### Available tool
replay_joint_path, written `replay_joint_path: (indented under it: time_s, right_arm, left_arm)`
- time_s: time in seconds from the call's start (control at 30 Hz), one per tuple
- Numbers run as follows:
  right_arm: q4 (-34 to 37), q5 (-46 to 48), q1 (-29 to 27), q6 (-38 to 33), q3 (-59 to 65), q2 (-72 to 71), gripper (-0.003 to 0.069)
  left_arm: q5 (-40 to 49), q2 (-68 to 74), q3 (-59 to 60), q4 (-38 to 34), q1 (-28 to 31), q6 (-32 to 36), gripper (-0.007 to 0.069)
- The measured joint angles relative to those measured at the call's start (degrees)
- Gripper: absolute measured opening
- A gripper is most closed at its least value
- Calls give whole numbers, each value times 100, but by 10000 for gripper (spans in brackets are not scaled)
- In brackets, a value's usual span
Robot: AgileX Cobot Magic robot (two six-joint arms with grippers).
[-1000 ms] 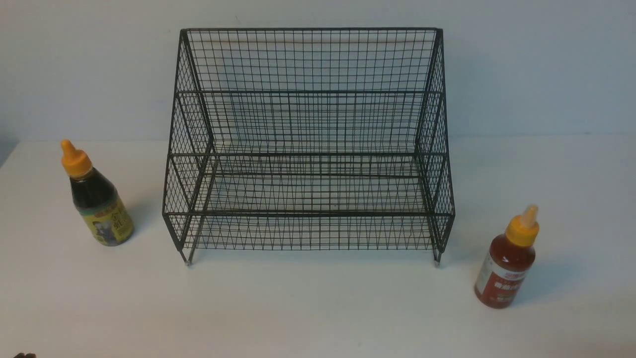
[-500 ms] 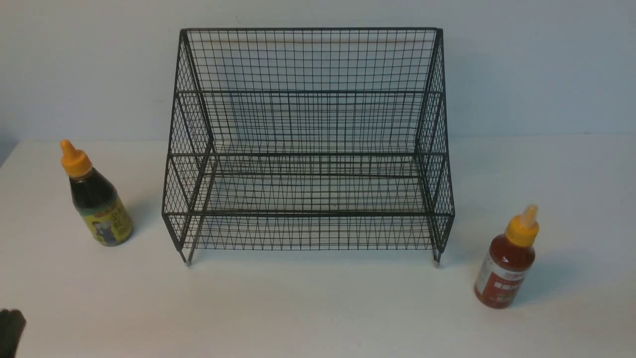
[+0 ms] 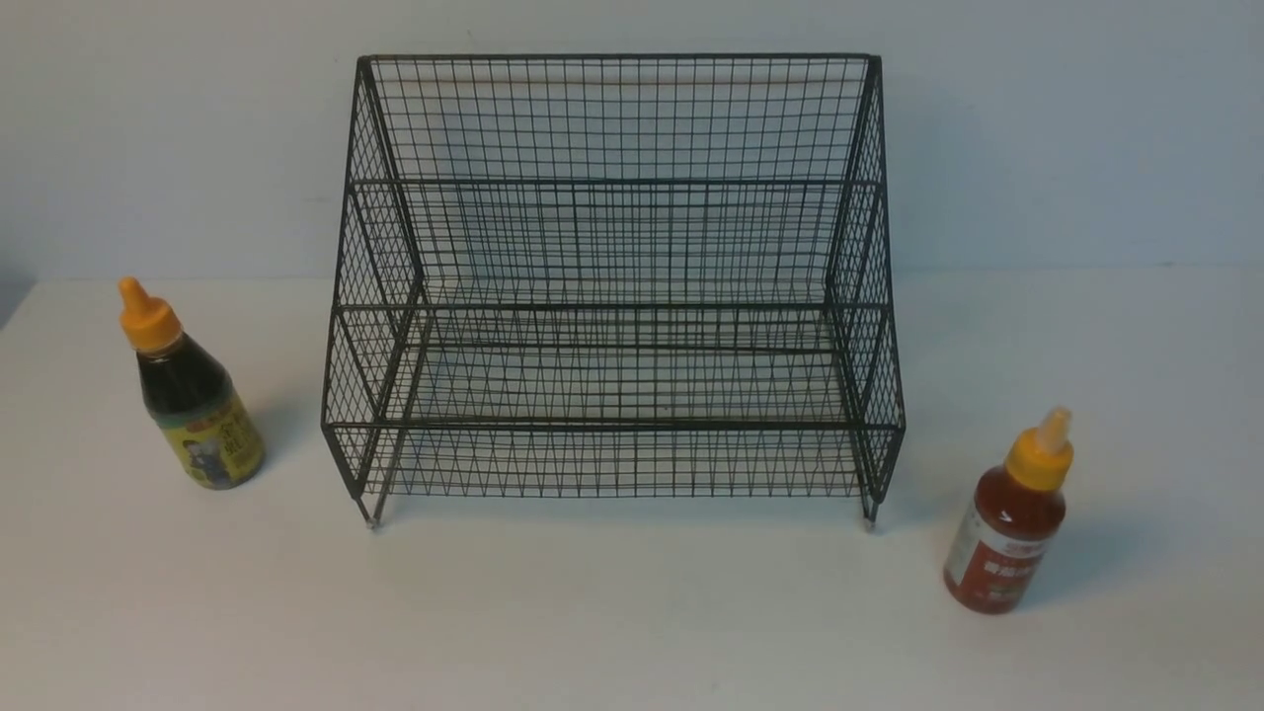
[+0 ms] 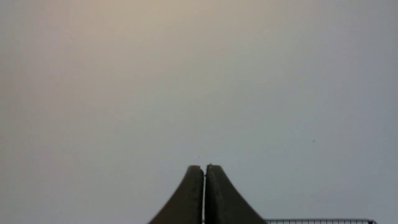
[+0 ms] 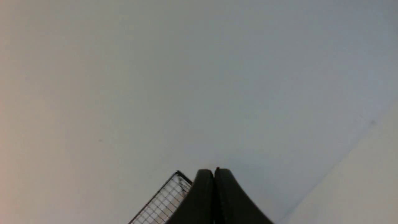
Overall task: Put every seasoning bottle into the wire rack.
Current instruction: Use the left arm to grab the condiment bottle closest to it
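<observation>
The black wire rack (image 3: 612, 286) stands at the middle back of the white table, empty. The dark sauce bottle (image 3: 193, 395) with an orange cap and yellow-green label stands upright to its left. The red sauce bottle (image 3: 1009, 523) with a white-and-red label stands upright at the front right. Neither gripper shows in the front view. In the left wrist view my left gripper (image 4: 204, 168) is shut and empty, pointing at the wall, with the rack's top edge (image 4: 317, 221) just visible. In the right wrist view my right gripper (image 5: 214, 171) is shut and empty, beside a corner of the rack (image 5: 164, 199).
The white table (image 3: 632, 612) runs to a pale wall close behind the rack. The table's left far corner lies behind the dark bottle.
A dark part of my left arm showed at the bottom left corner of the front view half a second ago; it is out of that view now. Bottles and rack have not moved.
</observation>
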Motion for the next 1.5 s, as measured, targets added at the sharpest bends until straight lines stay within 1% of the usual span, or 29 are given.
replay_joint_path:
  time_s: [0.03, 0.07, 0.1, 0.17, 0.2, 0.23, 0.27, 0.33, 0.4, 0.47, 0.53, 0.63, 0.73, 0.9, 0.93, 0.97, 1.0, 1.1, 1.13, 1.17, 1.27, 1.4, 1.43, 1.5]
  right_arm:
    - [-253, 192, 14, -173, -382, 51, -15]
    - [-347, 228, 21, -232, -542, 69, -15]
    - [-643, 602, 26, -444, -1089, 307, -15]
    - [-914, 1407, 26, -635, -2009, 928, -15]
    - [-957, 1626, 26, -663, -2196, 1177, -15]
    - [-971, 1699, 26, -674, -2256, 1243, -15]
    - [-1052, 2246, 26, -798, -2640, 1690, -15]
    - [-1099, 2955, 26, -1164, -3049, 2271, -15]
    - [-1068, 3390, 26, -1590, -3271, 2703, -15]
    - [-957, 3561, 26, -1969, -3359, 2878, -15]
    - [-561, 3680, 26, -2543, -3369, 3101, -15]
    - [-125, 3664, 26, -3057, -3325, 3168, -15]
    - [185, 3652, 26, -3407, -3253, 3168, -15]
    - [329, 3660, 26, -3556, -3240, 3168, -15]
    - [329, 3660, 26, -3562, -3240, 3168, -15]
    - [335, 3660, 26, -3570, -3240, 3168, -15]
    - [329, 3660, 26, -3575, -3240, 3168, -15]
    - [296, 3660, 26, -3592, -3240, 3168, -15]
    - [291, 3660, 26, -3592, -3233, 3168, -15]
    - [291, 3660, 26, -3594, -3233, 3168, -15]
    - [286, 3660, 26, -3594, -3233, 3168, -15]
    - [273, 3660, 26, -3602, -3233, 3168, -15]
    - [249, 3664, 26, -3602, -3233, 3168, -15]
    - [193, 3664, 26, -3602, -3233, 3168, -15]
  left_arm:
    - [271, 106, -310, -12, 0, 0, -4]
    - [474, 196, -441, -12, 0, 0, -4]
    - [1036, 489, -980, -18, 0, 0, -4]
    - [2146, 1223, -1736, -31, 0, 0, -4]
    - [2505, 1510, -1904, -31, 0, 0, -4]
    - [2594, 1510, -1955, -31, 0, 0, -4]
    - [3146, 2107, -2279, -31, 0, 0, -4]
    - [3623, 2764, -2584, -52, 0, -27, -4]
    - [3651, 3476, -2731, -124, 0, -137, -4]
    - [3468, 3821, -2761, -184, 0, -214, -4]
    - [2717, 4563, -2775, -150, 0, -251, -4]
    - [1723, 5166, -2775, -117, 81, -141, -4]
    - [804, 5722, -2679, -219, 431, -106, -4]
    - [-429, 6431, -2388, -330, 1201, -66, -4]
    - [-634, 6556, -2376, -330, 1302, -108, -4]
    - [-634, 6587, -2369, -330, 1323, -108, -4]
    - [-925, 6871, -2369, -323, 1430, -293, -4]
    - [-1230, 7241, -2369, -56, 1444, -527, -4]
    - [-1429, 7458, -2369, 205, 1444, -578, -4]
    - [-1704, 7640, -2369, 429, 1444, -578, -4]
    - [-2113, 8024, -2369, 734, 1444, -458, 1]
    - [-2251, 8354, -2375, 773, 1444, -294, 50]
    - [-2362, 8526, -2375, 773, 1444, -248, 109]
    - [-2460, 8611, -2375, 800, 1444, -237, 180]
